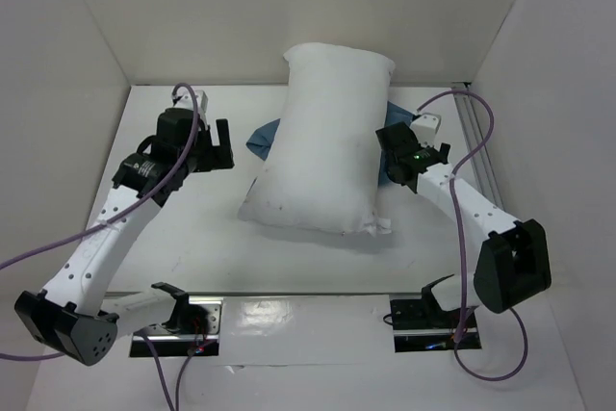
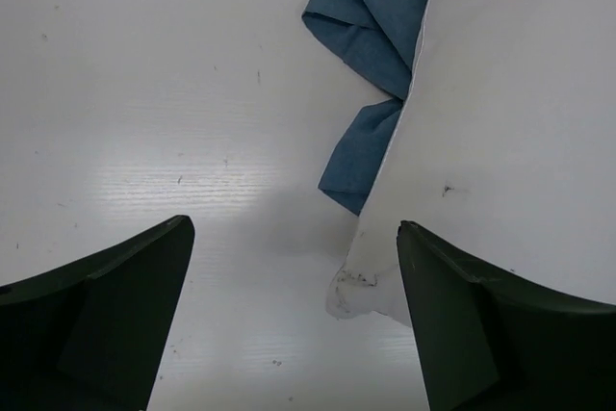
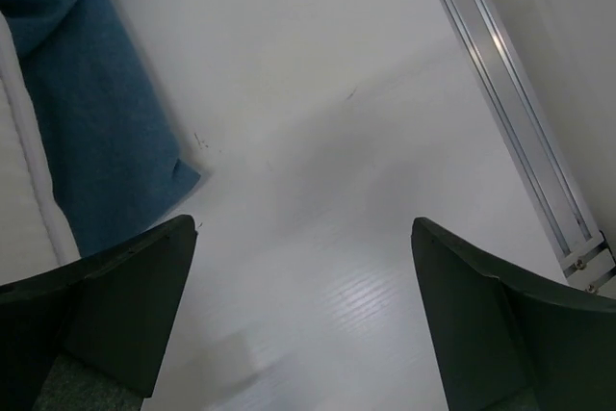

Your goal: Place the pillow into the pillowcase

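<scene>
The white pillow [image 1: 327, 137] lies lengthwise in the middle of the table, on top of the blue pillowcase [image 1: 264, 139], which shows only as folds at the pillow's left and right sides. My left gripper [image 1: 214, 146] is open and empty, left of the pillow. In the left wrist view the pillow's corner [image 2: 371, 286] and a blue fold [image 2: 366, 36] lie ahead of the open left gripper [image 2: 294, 320]. My right gripper [image 1: 402, 156] is open and empty at the pillow's right edge. The right wrist view shows the pillowcase [image 3: 87, 113] to the left of the right gripper [image 3: 303, 320].
White walls enclose the table on the left, back and right. A metal rail [image 1: 476, 132] runs along the right wall and also shows in the right wrist view [image 3: 510, 93]. Two mounting plates [image 1: 183, 320] sit at the near edge.
</scene>
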Robot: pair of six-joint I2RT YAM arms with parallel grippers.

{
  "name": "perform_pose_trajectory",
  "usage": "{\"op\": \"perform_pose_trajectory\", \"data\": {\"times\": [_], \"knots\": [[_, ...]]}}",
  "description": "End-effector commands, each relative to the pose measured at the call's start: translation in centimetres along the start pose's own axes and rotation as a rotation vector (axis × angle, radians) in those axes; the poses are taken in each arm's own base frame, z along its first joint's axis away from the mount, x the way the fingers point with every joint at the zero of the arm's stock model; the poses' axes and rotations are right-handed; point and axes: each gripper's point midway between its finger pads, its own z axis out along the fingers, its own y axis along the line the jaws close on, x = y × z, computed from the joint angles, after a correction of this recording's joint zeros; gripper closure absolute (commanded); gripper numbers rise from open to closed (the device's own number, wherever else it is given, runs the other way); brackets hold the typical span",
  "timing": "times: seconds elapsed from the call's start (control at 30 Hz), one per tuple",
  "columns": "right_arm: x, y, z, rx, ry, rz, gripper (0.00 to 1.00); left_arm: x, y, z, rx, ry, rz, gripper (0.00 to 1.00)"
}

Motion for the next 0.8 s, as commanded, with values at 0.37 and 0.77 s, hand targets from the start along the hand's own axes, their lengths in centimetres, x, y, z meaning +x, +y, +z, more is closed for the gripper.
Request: {"op": "perform_pose_trajectory", "data": {"times": [0.37,0.77], "knots": [[-3.0,1.4,-3.5,-0.177,-0.033,0.06,0.0,0.0,-2.9,0.9,0.11,0.068,-0.027,0.0],[-4.6,3.5,-10.6,-0.593,-0.045,0.055,0.0,-1.2,-8.0,4.0,0.265,0.159,-0.035,0.0]]}}
